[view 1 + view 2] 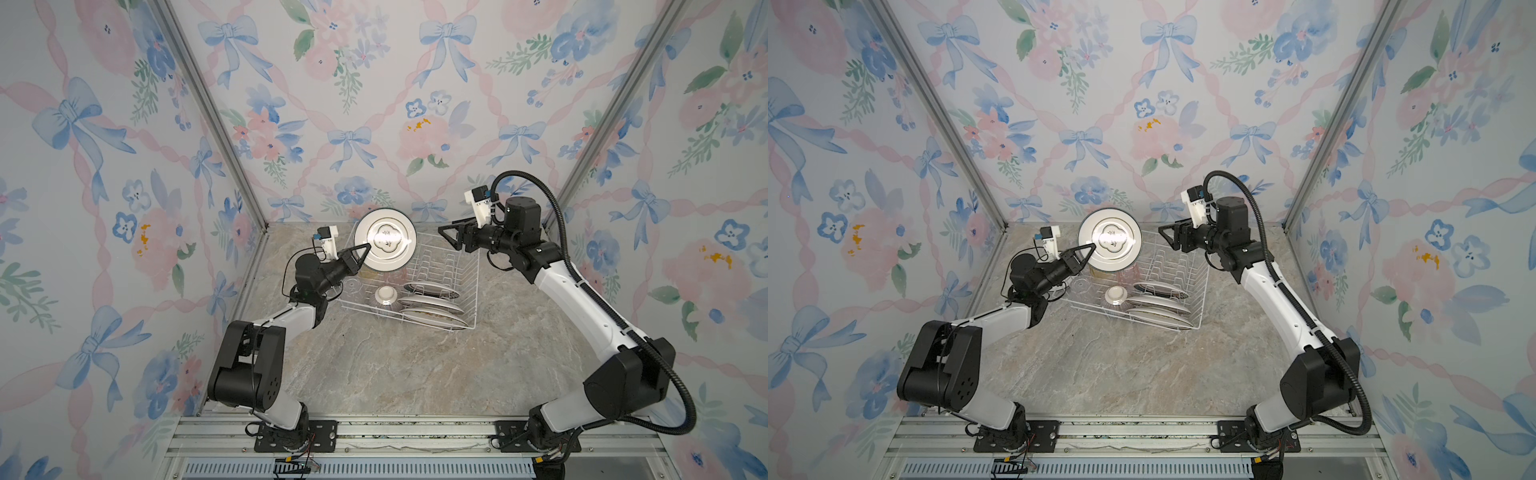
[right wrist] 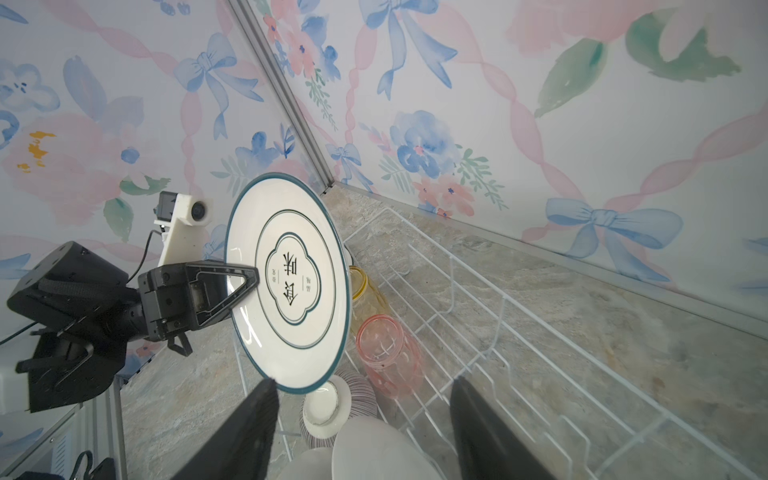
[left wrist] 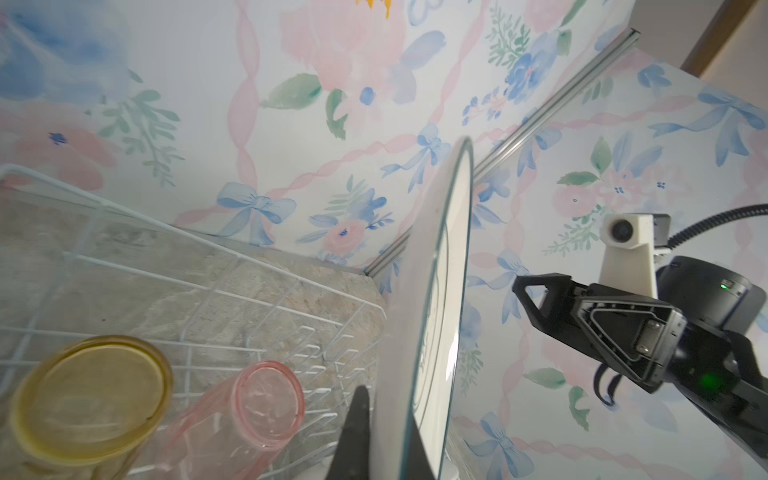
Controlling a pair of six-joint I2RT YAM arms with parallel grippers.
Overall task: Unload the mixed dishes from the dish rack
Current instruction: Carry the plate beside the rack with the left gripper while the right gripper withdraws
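Now: the near half of the counter (image 1: 395,374) is marbled stone, open room between my arms. Beyond it the dish rack (image 1: 471,286) sits skewed, with three plates (image 1: 432,305) on edge in its nearest slots and a ribbed bowl (image 1: 385,295) just beside them. Further in are the yellow tumbler (image 3: 89,399) and pink tumbler (image 3: 266,403). My left fingers (image 1: 366,249) pinch a green-rimmed plate (image 1: 386,241) by its edge, above the rack's far-left corner. My right fingers (image 1: 451,237) are spread, well apart from it. Flowered walls close three sides.
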